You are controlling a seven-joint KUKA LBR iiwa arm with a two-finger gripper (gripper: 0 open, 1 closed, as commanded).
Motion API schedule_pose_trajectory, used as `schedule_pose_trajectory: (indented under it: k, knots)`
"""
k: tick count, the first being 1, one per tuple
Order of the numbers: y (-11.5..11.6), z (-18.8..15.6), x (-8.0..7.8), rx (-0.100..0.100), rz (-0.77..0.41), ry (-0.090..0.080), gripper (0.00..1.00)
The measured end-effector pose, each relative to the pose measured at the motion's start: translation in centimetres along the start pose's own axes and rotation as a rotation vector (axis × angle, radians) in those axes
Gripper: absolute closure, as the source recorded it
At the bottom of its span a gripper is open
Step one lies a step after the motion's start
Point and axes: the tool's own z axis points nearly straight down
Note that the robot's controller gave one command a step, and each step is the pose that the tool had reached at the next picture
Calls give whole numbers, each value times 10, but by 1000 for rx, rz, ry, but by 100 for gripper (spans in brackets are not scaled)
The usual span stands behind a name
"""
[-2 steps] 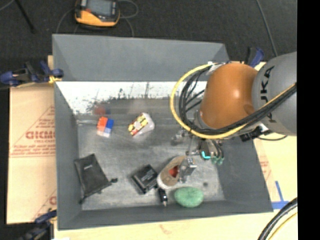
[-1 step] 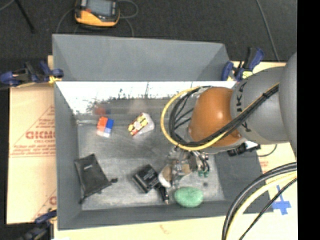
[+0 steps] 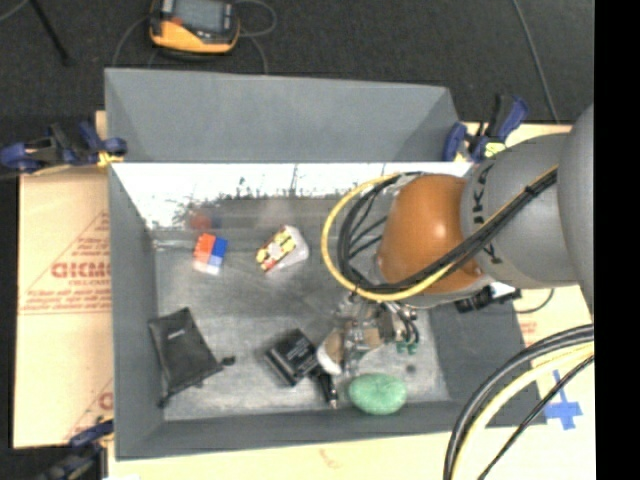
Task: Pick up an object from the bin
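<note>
Two things lie just beside your tool (image 3: 352, 346) in the lower right of the bin (image 3: 280, 118) — a green oval lump (image 3: 377, 395) and a small black block (image 3: 292, 356) — so you're likely at the approach, its open-or-closed state can't be told, and next you'd centre over one.

The arm (image 3: 530, 208) is reaching in from the right, its orange-covered wrist (image 3: 425, 233) pointing the gripper (image 3: 362, 346) down and leftward.
</note>
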Motion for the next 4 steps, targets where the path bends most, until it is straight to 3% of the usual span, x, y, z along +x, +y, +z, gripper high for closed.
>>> schedule_pose_trajectory:
  k: [2,3,4]
  knots:
    - [1,-4,2,0,-1,-3,100]
    - [-1,-33,5,-1,0,8,100]
    - [-3,-60,-15,0,-15,10,100]
